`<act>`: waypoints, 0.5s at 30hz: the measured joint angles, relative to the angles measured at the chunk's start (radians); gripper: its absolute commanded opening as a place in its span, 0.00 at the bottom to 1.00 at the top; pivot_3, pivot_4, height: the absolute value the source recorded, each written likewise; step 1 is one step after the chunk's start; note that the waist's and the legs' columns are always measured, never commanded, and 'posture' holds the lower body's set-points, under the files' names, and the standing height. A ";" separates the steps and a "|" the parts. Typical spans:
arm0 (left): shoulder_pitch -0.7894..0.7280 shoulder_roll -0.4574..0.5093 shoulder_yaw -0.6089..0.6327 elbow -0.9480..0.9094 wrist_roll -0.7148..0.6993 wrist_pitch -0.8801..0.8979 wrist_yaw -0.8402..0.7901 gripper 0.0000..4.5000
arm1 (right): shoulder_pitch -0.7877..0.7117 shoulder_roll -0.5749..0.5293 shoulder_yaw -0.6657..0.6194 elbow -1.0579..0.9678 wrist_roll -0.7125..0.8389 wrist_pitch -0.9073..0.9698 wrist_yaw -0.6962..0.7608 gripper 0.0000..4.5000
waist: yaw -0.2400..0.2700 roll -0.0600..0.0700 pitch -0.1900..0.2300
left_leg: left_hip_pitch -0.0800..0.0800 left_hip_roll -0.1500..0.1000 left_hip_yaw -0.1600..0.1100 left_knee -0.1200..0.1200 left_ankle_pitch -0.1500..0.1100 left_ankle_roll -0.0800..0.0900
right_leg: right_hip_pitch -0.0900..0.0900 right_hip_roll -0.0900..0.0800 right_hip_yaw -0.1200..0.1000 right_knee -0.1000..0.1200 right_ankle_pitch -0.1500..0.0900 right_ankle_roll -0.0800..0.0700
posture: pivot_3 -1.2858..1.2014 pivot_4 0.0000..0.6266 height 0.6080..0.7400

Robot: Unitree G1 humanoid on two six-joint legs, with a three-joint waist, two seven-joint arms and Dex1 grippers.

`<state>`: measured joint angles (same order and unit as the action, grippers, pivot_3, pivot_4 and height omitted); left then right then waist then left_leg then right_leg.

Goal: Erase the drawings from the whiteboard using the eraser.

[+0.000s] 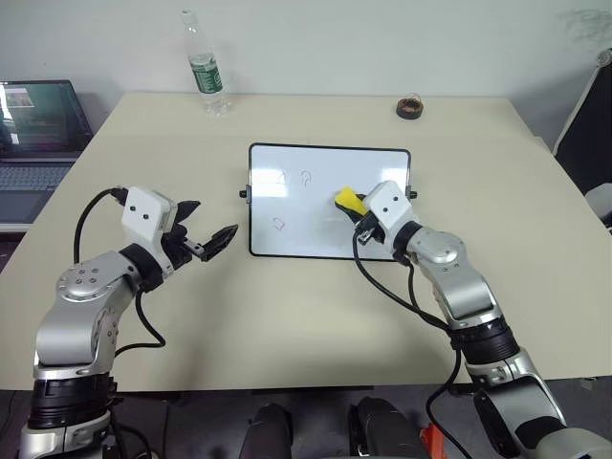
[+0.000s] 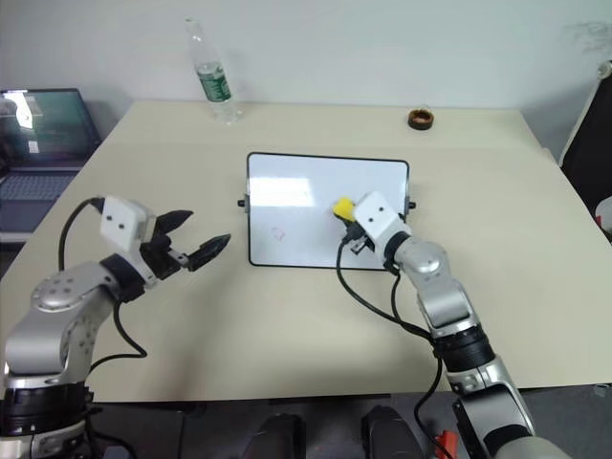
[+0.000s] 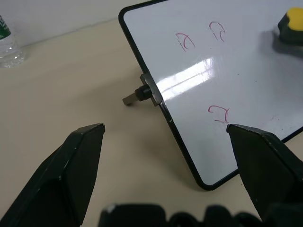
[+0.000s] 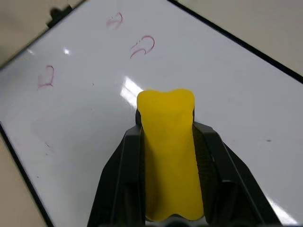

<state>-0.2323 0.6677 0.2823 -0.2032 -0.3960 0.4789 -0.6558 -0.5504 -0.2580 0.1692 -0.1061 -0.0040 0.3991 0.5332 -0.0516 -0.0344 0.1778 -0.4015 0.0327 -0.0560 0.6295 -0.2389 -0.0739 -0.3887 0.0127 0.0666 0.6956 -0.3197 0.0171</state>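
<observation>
The whiteboard (image 1: 316,163) stands tilted on the beige table, black-framed with small side knobs. Three faint red squiggles show on its left half: two drawings (image 1: 306,178) in the upper row and one (image 1: 279,225) lower down. My right gripper (image 1: 352,205) is shut on the yellow eraser (image 1: 348,201), held over the board's right half, right of the marks. In the right wrist view the eraser (image 4: 169,151) sits squeezed between both fingers. My left gripper (image 1: 208,229) stands open just left of the board, nothing between its fingers (image 3: 78,161).
A plastic water bottle (image 1: 206,72) stands at the table's far left. A small dark ring (image 1: 410,107) lies at the far right. A laptop (image 1: 38,124) sits on a separate surface off the left edge.
</observation>
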 measured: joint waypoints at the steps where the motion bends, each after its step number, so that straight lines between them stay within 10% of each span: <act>1: 0.005 -0.007 0.006 -0.004 -0.002 -0.005 0.009 1.00 | 0.028 -0.015 -0.019 -0.065 0.050 0.018 0.034 0.23 | 0.001 0.000 0.000 | 0.000 0.000 0.000 -0.001 0.000 0.000 | 0.000 0.000 0.000 -0.001 0.000 0.000 | 0.52 0.24 1.00; 15: 0.080 -0.052 0.072 -0.032 -0.024 -0.048 0.067 1.00 | 0.288 -0.124 -0.139 -0.373 0.284 0.122 0.085 0.23 | 0.002 0.000 0.000 | 0.002 -0.002 0.001 0.000 0.000 0.000 | 0.002 0.000 0.000 0.000 0.000 0.000 | 0.52 0.24 1.00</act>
<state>-0.1527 0.6160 0.3543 -0.2352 -0.4196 0.4306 -0.5892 -0.2625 -0.3819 0.0300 -0.4789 0.2800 0.5209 0.6184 -0.0500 -0.0342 0.1779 -0.3998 0.0310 -0.0555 0.6295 -0.2389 -0.0739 -0.3870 0.0131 0.0669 0.6957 -0.3200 0.0175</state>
